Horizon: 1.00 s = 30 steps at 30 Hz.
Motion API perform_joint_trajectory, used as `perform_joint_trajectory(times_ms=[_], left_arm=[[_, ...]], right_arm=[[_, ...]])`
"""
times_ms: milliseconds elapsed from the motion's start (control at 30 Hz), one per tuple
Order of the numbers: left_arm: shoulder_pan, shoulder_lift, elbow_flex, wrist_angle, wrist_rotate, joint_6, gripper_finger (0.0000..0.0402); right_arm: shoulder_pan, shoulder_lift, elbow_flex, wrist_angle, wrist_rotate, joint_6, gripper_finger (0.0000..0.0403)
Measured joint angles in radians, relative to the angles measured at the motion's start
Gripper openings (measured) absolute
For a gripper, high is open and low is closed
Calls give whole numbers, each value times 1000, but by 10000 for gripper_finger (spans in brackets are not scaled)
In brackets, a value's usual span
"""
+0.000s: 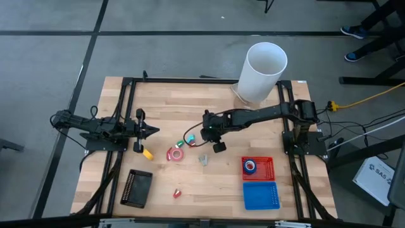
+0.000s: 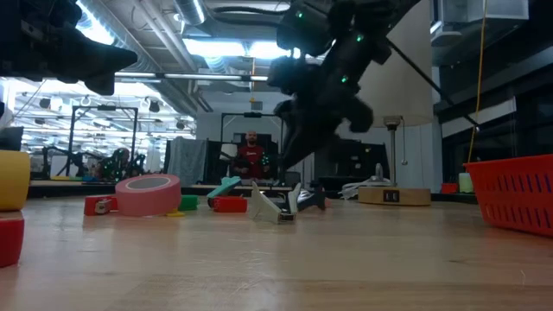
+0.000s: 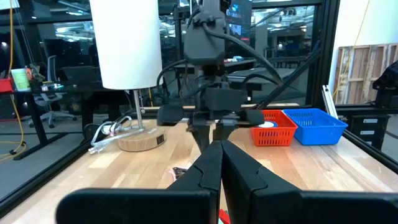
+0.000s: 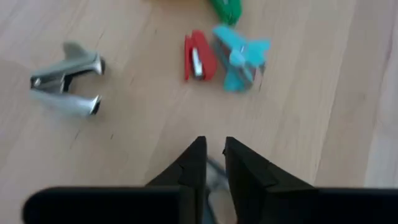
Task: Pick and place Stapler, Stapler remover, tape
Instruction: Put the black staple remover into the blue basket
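Right wrist view: right gripper (image 4: 210, 155) a little apart, nothing held, above a grey-and-black tool near tabletop middle. Just ahead, shiny metal staple remover (image 4: 67, 87), small red stapler (image 4: 199, 56), teal remover (image 4: 239, 56). Left gripper (image 3: 219, 163) closed, empty, by left edge.

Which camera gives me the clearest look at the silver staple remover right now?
The right wrist view: the silver staple remover is at upper left, unobstructed. The high view shows a small speck; the low view shows it edge-on; the left wrist view doesn't show it.
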Motion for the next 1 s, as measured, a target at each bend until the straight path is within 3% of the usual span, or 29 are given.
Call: perform_joint_trajectory(times_ms=[267,500,1000], left_arm=[[0,0,0,0,0,0,4],[0,0,0,0,0,0,4],[0,0,0,0,0,0,4]], right_arm=[[12,-28,1,-215,16,65,105],[12,-28,-10,-204,116,60,112],[14,-20,-64,-123,120,60,113]])
